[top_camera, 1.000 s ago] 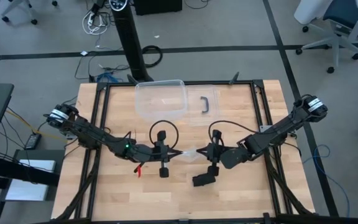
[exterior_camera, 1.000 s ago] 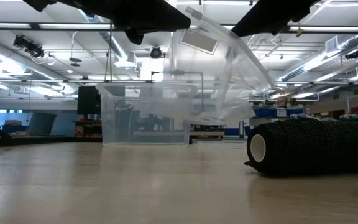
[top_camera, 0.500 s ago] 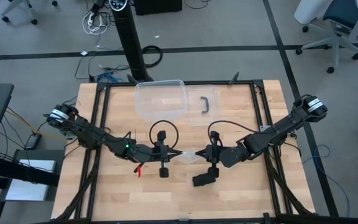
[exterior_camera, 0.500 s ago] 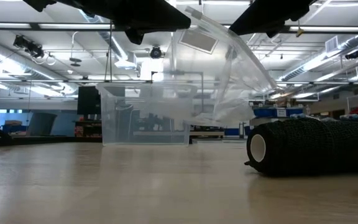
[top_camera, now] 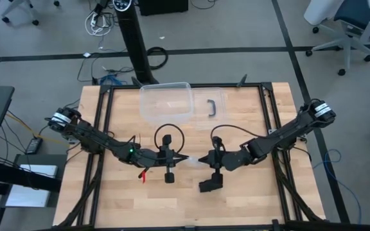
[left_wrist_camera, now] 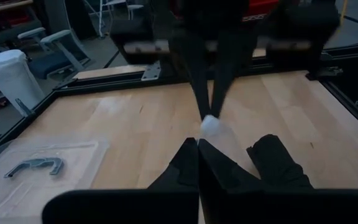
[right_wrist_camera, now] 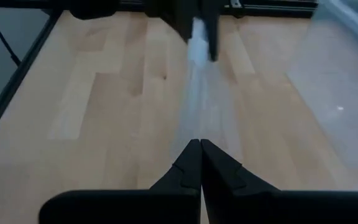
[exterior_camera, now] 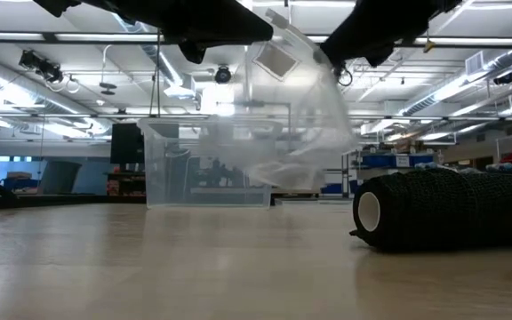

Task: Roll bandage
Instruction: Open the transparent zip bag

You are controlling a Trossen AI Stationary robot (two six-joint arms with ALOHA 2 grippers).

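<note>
Bandage (top_camera: 211, 184) lies on open tabletop; left gripper (top_camera: 186, 158) and right gripper (top_camera: 202, 160) pinch plastic bag (top_camera: 194, 159) between them.

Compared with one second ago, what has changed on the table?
The right gripper moved toward the left gripper, so the crinkly clear plastic bag held between them went slack and bunched. Both grippers stay shut on it. The black fabric bandage roll and the clear plastic box did not move.
</note>
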